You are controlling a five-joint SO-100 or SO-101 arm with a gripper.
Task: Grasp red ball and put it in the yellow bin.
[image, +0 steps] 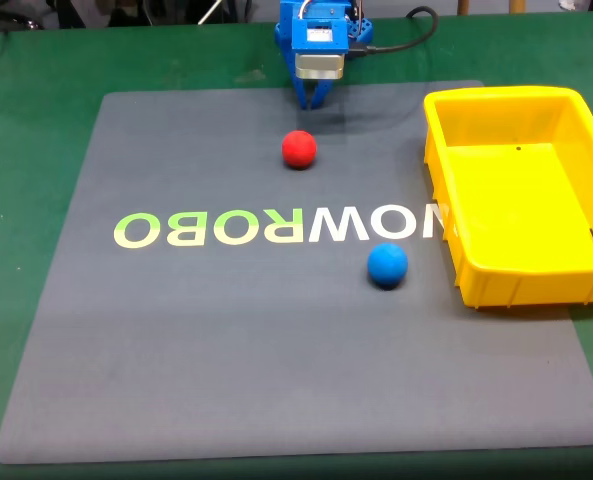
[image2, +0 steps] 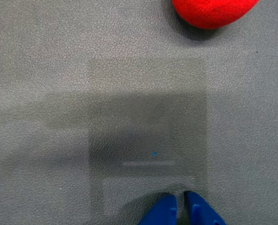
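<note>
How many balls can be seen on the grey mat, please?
2. The small matte red ball lies near the mat's far edge, just in front of the blue hand. The small matte blue ball lies nearer the camera, beside the yellow plastic bin.
</note>
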